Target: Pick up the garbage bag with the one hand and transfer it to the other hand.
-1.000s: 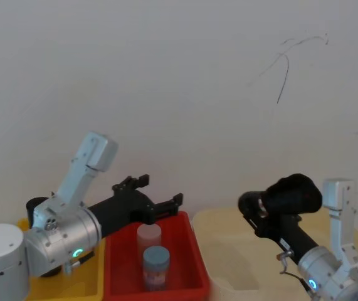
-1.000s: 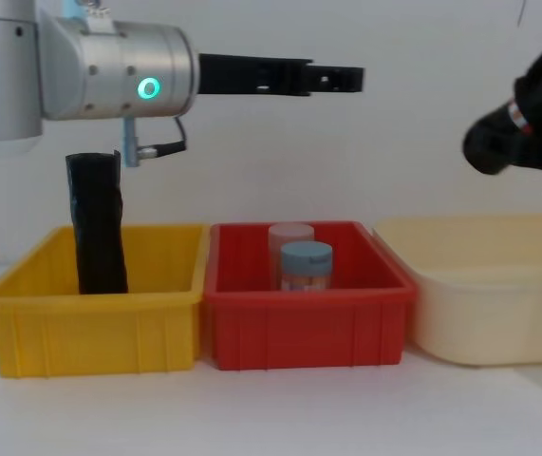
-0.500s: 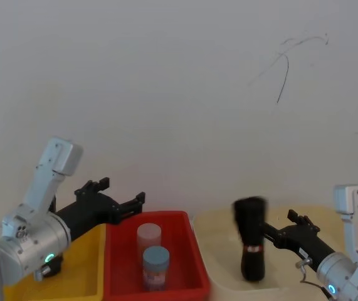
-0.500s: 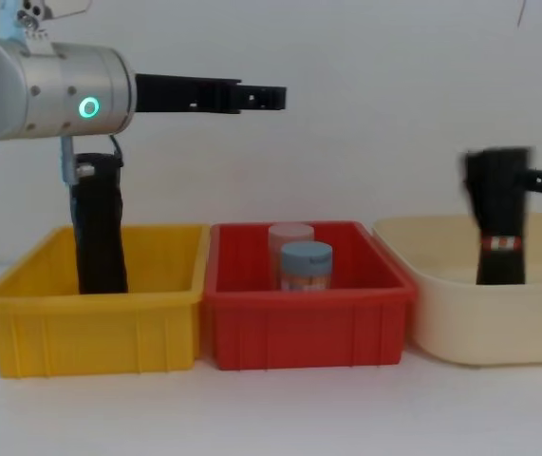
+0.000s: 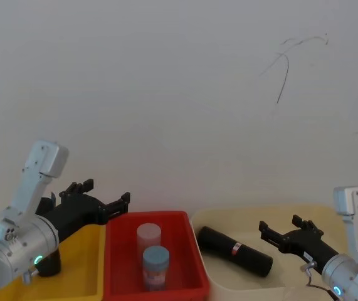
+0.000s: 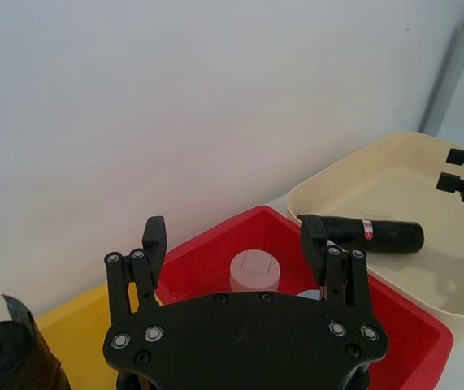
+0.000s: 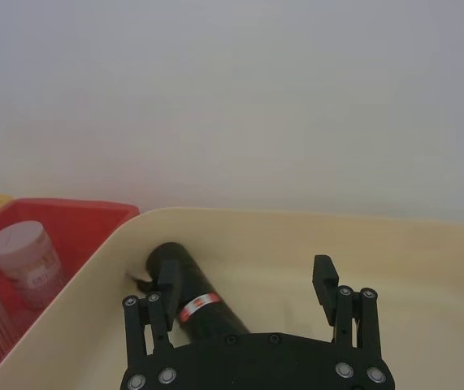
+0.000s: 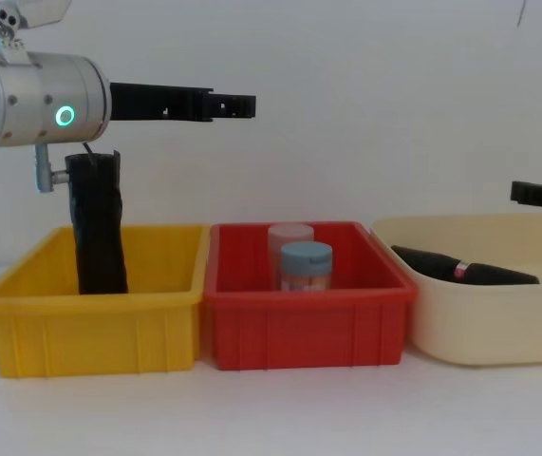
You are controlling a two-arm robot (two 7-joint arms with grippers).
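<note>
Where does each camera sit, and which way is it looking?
Head view: on the head, looking forward and down; left gripper, right gripper above the cream tub.
Chest view: lower, looking across at the red bin's side; both grippers in the air.
Left wrist view: on that wrist, looking past its open gripper at the red bin.
Right wrist view: on that wrist, looking past its open gripper into the tub.
Both wrist views share the garbage bag lying in the tub.
</note>
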